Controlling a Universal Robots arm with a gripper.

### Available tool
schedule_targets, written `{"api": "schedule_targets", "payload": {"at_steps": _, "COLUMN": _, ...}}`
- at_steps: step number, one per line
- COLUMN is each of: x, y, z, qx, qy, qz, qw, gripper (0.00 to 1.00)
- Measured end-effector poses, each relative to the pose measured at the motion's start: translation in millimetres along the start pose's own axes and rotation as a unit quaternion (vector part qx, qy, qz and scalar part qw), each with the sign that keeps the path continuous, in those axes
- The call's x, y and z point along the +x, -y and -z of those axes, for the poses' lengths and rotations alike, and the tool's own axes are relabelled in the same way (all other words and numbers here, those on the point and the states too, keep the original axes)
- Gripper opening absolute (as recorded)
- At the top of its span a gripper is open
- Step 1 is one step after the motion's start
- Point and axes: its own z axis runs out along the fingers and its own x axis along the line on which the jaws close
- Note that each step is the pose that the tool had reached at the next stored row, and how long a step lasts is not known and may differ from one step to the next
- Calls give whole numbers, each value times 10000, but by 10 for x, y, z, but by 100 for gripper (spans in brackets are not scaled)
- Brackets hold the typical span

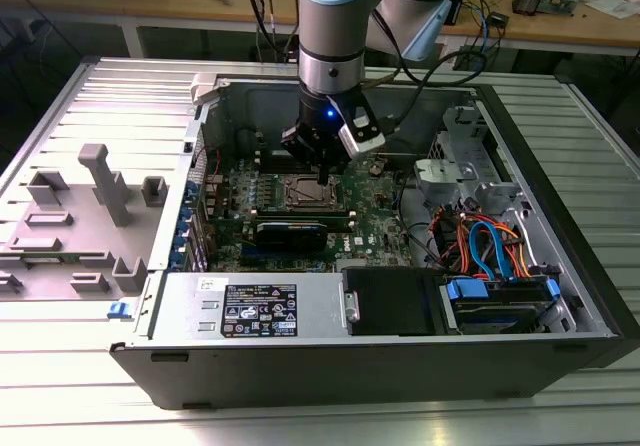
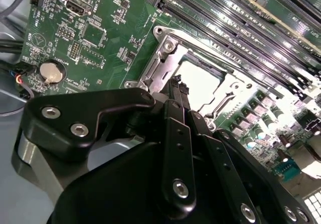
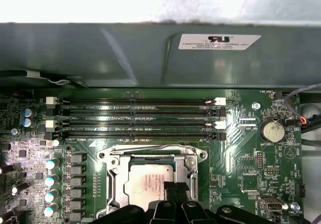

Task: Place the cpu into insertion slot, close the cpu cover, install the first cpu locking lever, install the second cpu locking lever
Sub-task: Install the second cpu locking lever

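My claw (image 2: pixel 176 86): fingers drawn together, gripping nothing, tips directly over the cpu (image 3: pixel 150 181). Cpu: seated in the insertion slot (image 1: pixel 307 193), cpu cover (image 3: pixel 116 176) framing it.

— Where's the cpu (image 3: pixel 150 181)?
— In the slot (image 3: pixel 114 184) on the board (image 3: pixel 241 174), cover (image 3: pixel 150 152) closed around it, my gripper (image 3: pixel 173 191) just above its edge.
— Beside it?
— Memory slots (image 3: pixel 135 118).

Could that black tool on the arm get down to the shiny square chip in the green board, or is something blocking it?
Probably yes. The tool hangs right over the chip, which lies inside its metal frame, and nothing sits between them.
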Motion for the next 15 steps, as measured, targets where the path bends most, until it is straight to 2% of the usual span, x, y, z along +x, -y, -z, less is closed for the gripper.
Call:
{"api": "schedule_targets", "payload": {"at_steps": 4, "x": 1, "y": 4, "z": 11, "qx": 6, "qy": 0, "qz": 0, "qw": 10000, "gripper": 11}}
{"api": "schedule_targets", "payload": {"at_steps": 10, "x": 2, "y": 112, "z": 13, "qx": 6, "qy": 0, "qz": 0, "qw": 10000, "gripper": 11}}
{"api": "schedule_targets", "payload": {"at_steps": 15, "x": 2, "y": 142, "z": 14, "qx": 6, "qy": 0, "qz": 0, "qw": 10000, "gripper": 11}}
